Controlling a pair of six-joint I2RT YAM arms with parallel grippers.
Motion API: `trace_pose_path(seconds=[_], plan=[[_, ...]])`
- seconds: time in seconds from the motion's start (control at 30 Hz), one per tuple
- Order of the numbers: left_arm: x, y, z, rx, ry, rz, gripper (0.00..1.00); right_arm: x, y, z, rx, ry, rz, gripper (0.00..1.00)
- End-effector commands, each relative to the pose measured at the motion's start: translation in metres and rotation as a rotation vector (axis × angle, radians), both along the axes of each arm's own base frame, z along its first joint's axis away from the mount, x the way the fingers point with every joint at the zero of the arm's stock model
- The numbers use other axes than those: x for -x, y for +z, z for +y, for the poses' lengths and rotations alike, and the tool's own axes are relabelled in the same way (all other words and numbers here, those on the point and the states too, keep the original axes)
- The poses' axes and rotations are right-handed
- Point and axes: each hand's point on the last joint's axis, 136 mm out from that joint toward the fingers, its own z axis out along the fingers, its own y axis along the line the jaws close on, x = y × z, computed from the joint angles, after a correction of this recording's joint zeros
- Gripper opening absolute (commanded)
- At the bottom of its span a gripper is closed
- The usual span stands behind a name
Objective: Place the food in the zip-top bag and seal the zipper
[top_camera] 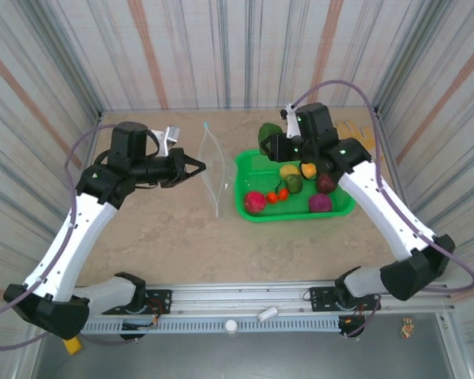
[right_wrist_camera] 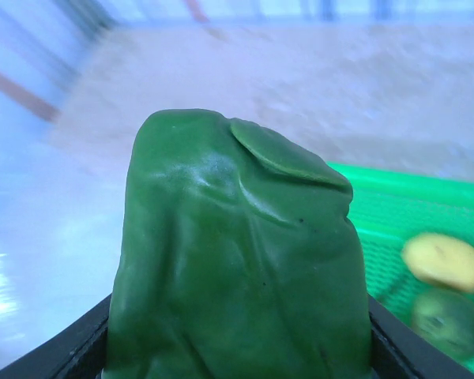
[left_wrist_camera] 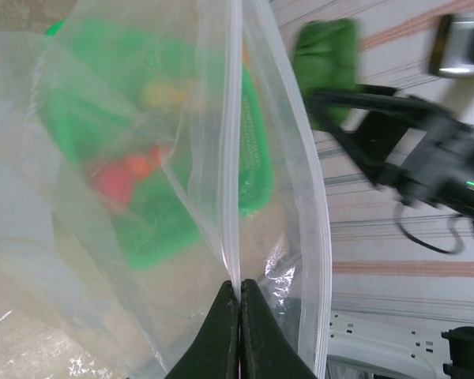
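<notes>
The clear zip-top bag [top_camera: 212, 170] hangs upright with its mouth spread, and my left gripper [top_camera: 196, 166] is shut on one lip of it [left_wrist_camera: 235, 237]. Its light blue slider tab [top_camera: 207, 125] sits at the far end of the zipper. My right gripper [top_camera: 270, 142] is shut on a dark green leafy toy vegetable [right_wrist_camera: 237, 253], held above the far left corner of the green basket [top_camera: 249, 213]. In the left wrist view that green piece [left_wrist_camera: 325, 51] shows beyond the bag. Red, magenta, maroon, yellow and orange pieces [top_camera: 288, 188] lie in the basket.
A tan glove [top_camera: 355, 130] lies at the back right by the wall. Striped walls close the table on three sides. Bare tabletop [top_camera: 189, 245] spreads in front of the bag and basket.
</notes>
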Motion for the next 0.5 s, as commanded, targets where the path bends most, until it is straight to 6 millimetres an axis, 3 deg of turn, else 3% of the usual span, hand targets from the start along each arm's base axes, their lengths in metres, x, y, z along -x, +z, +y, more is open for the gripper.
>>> trace_pose_path(seconds=[0.0, 0.17, 0.27, 0.47], plan=[[-0.003, 0.0, -0.011, 0.033, -0.028, 0.022, 0.0, 0.038, 0.033, 0.024, -0.11, 0.149, 0.019, 0.49], [-0.007, -0.004, -0.033, 0.06, -0.076, 0.033, 0.0, 0.069, 0.073, 0.05, -0.222, 0.259, -0.003, 0.49], [-0.01, -0.004, -0.046, 0.067, -0.102, 0.039, 0.0, 0.081, 0.085, 0.064, -0.295, 0.309, 0.02, 0.49], [-0.016, -0.005, -0.057, 0.11, -0.098, 0.031, 0.0, 0.079, 0.068, 0.08, -0.333, 0.292, 0.095, 0.51]])
